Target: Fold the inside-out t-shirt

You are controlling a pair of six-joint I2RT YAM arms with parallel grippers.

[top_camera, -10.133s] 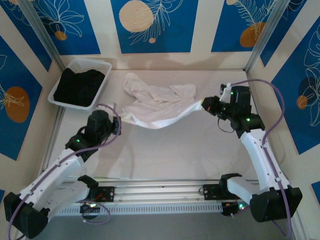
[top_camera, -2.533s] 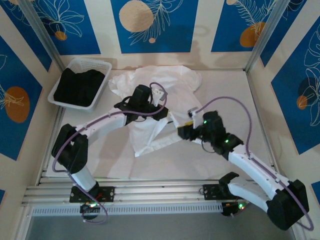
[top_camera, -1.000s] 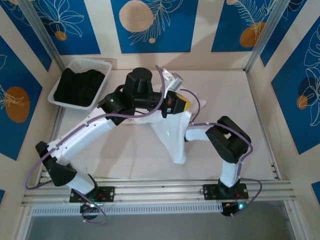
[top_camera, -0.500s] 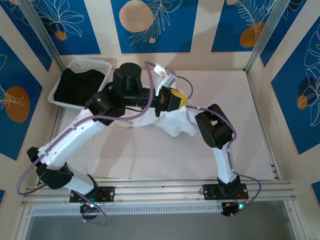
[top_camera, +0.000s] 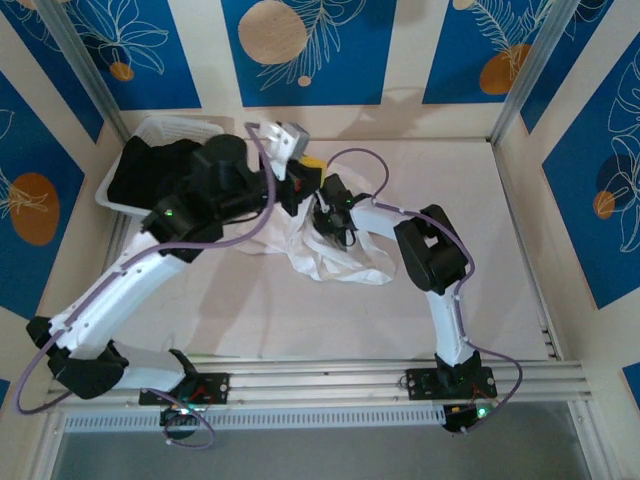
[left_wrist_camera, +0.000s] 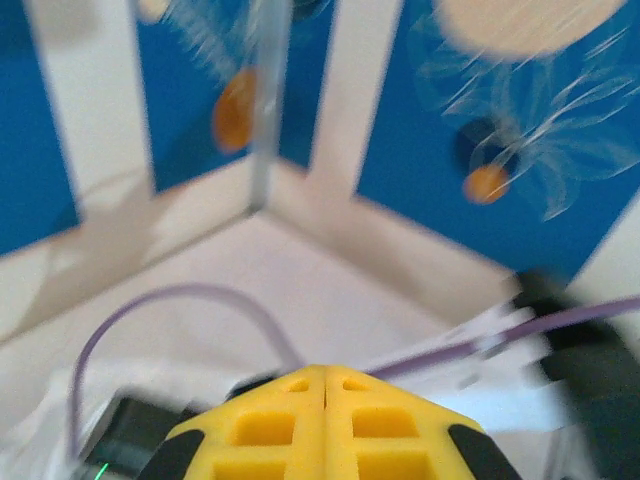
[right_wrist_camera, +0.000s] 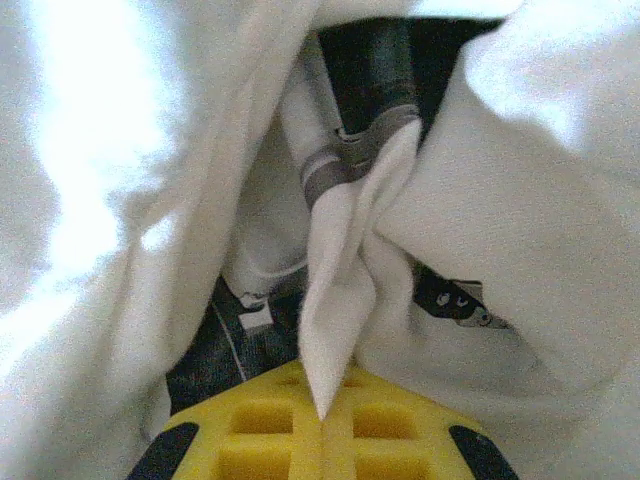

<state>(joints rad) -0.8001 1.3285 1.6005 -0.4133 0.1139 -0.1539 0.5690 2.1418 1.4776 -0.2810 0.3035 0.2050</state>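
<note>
1. White t-shirt [top_camera: 335,258], seen from above, is lying as a crumpled heap on the table [top_camera: 480,200], near the middle and to the right of the basket [top_camera: 160,125] holding the black garment [top_camera: 140,180].
   - A second ago it was hanging stretched from the raised left gripper [top_camera: 308,172] towards the near edge. Now it is bunching up under both grippers.
   - The left arm is swinging back towards the basket, and the right gripper [top_camera: 325,215] is reaching into the top of the heap.
   - I am judging that the cloth is being re-gripped rather than folded. Nothing is lying flat yet, so the folding itself is not yet begun.
   - No writing is showing on the blue leaf-patterned walls.

2. Left wrist view: the left gripper [left_wrist_camera: 325,420] is pointing up at the far corner.
   - Its yellow pads are pressing together with no cloth showing between them. Whether a scrap is caught lower down I cannot tell.
   - The picture is blurring, which suits an arm in motion.
   - No label is readable.

3. Right wrist view: the right gripper [right_wrist_camera: 322,430] has just snapped closed and is clamping a pinched ridge of the t-shirt [right_wrist_camera: 150,200] between its yellow pads.
   - Cloth is draping round it on every side.
   - A dark arm part with a grey band [right_wrist_camera: 360,150] is showing behind the folds, bearing no readable lettering.
</note>
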